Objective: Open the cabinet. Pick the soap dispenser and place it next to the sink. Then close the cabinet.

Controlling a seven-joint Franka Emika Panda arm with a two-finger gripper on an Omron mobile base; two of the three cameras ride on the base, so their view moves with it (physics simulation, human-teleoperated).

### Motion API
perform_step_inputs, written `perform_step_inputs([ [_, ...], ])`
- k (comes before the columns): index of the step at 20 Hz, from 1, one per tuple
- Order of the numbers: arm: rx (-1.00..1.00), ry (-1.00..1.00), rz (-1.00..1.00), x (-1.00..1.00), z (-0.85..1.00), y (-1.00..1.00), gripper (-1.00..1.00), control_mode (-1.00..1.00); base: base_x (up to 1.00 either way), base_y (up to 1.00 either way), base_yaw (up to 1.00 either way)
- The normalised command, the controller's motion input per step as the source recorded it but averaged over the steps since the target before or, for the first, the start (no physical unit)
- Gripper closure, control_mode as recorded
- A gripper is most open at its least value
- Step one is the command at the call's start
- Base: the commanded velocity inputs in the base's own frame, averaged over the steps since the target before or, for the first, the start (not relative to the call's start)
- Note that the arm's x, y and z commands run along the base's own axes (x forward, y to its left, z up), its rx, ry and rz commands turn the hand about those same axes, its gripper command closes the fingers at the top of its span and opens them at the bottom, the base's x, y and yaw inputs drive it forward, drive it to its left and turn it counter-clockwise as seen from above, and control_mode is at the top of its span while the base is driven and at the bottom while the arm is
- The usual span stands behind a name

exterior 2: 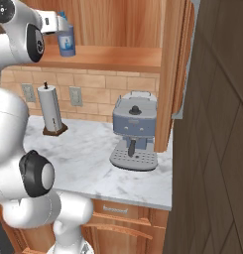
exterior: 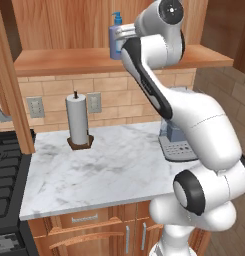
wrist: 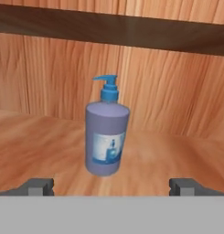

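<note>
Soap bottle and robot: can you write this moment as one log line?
cabinet: open | soap dispenser: upright on shelf, untouched | gripper: open, facing bottle | step: reach to grasp

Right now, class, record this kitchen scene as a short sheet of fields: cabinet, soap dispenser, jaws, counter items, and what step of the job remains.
cabinet: doors open, shelf exposed
soap dispenser: upright on the shelf, pump top on, not gripped
gripper: jaws wide open, level with the bottle, which stands ahead between them, apart from both
counter: paper towel roll near the wall; coffee machine beside the open door
remaining: grasp bottle, set it by the sink, close cabinet
</note>
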Motion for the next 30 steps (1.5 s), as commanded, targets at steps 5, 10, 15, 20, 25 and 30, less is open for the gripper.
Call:
perform_step_inputs([
  [5, 0.0, -0.07, 0.0, 0.35, 0.04, 0.0, -1.0, -1.0, 0.0, 0.0, 0.0],
  [10, 0.0, -0.01, 0.0, 0.3, 0.11, 0.04, -1.0, -1.0, 0.0, 0.0, 0.0],
  [15, 0.02, 0.0, 0.0, 0.2, 0.17, 0.06, -1.0, -1.0, 0.0, 0.0, 0.0],
  [20, 0.01, 0.0, 0.0, 0.17, 0.16, 0.08, -1.0, -1.0, 0.0, 0.0, 0.0],
  [25, 0.0, 0.0, 0.0, 0.15, 0.04, 0.04, -1.0, -1.0, 0.0, 0.0, 0.0],
  [30, 0.04, 0.0, 0.0, 0.18, -0.01, 0.02, -1.0, -1.0, 0.0, 0.0, 0.0],
])
